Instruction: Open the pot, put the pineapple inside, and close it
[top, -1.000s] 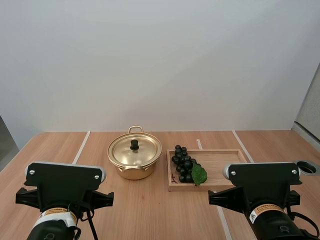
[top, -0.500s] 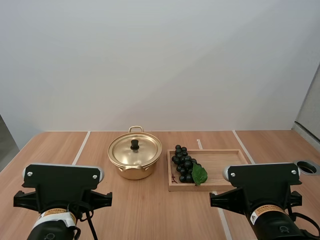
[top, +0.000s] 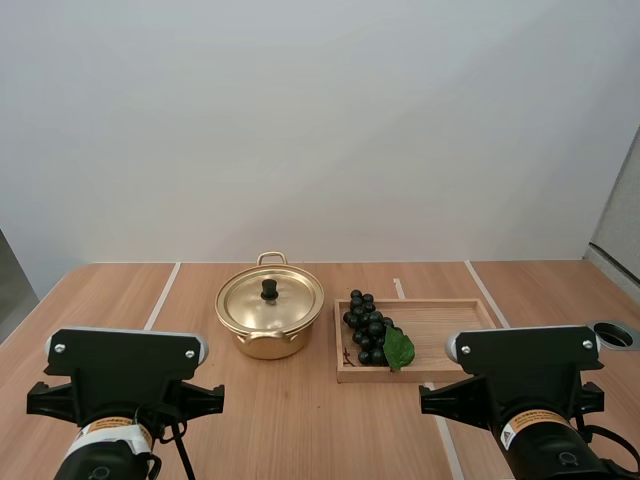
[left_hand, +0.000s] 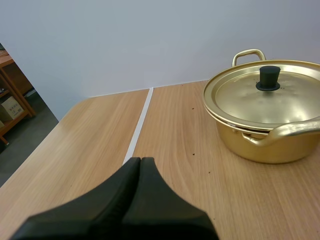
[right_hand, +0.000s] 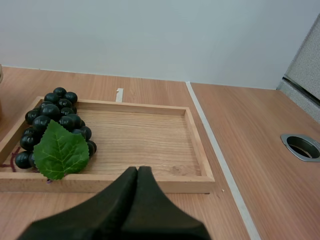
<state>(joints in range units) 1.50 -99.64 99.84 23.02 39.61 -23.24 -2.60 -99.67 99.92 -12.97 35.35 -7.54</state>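
Observation:
A golden pot (top: 268, 335) stands mid-table with its lid (top: 270, 303) on, black knob (top: 269, 289) up. To its right a wooden tray (top: 445, 335) holds at its left end a bunch of dark grapes (top: 367, 325) with a green leaf. No pineapple is in sight. My left gripper (left_hand: 141, 160) is shut on nothing, low over the table, short of the pot (left_hand: 265, 140) and to its left. My right gripper (right_hand: 138, 169) is shut on nothing, just before the near rim of the tray (right_hand: 150, 140), with the grapes (right_hand: 52, 117) off to its left.
White tape lines (top: 162, 295) run across the wooden table, one beside the tray (right_hand: 215, 150). A metal-ringed hole (top: 618, 335) sits at the table's right edge. The table's left edge (left_hand: 45, 145) drops off beside my left arm.
Both arms have hardly moved. The pot, tray and grapes have not moved.

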